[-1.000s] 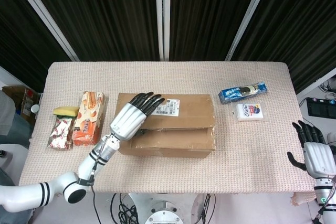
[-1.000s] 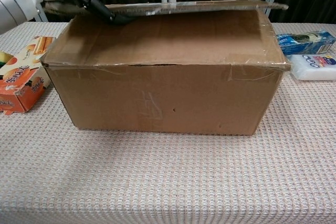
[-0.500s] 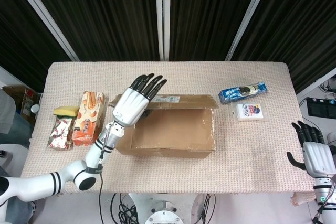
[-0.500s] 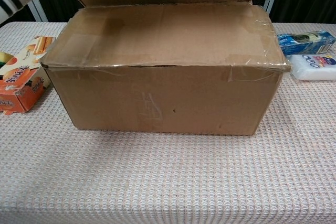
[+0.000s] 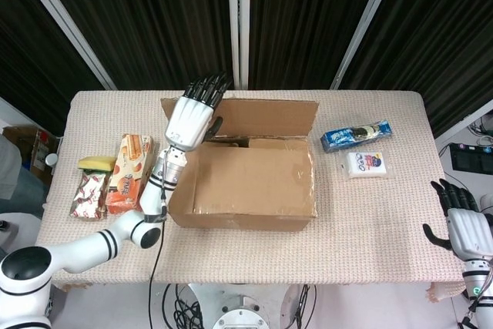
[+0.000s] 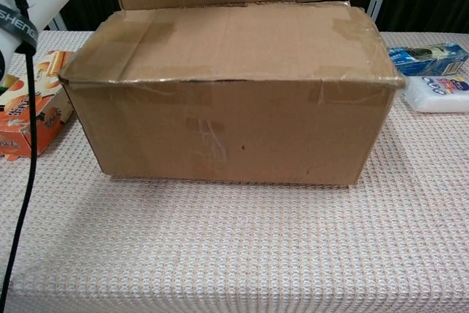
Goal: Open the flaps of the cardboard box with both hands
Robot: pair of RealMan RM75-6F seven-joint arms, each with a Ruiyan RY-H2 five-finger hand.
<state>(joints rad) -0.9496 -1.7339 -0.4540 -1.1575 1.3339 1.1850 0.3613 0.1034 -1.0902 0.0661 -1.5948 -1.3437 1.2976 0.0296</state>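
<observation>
At far-left corner of cardboard box (image 5: 245, 179): left hand (image 5: 189, 116) spread flat against raised rear flap (image 5: 246, 117), gripping nothing. Right hand (image 5: 464, 228) spread, empty, well apart from box.

Your left hand (image 5: 190, 119) has a glossy white shell over the back and black fingers (image 5: 206, 90). Behind it you see a ribbed grey wrist, then a smooth white arm (image 5: 86, 246) ringed with black bands at the joints. A thin black cable (image 5: 156, 225) runs along it and hangs loose. Your right hand (image 5: 464, 227) has the same white shell and black fingers.
</observation>
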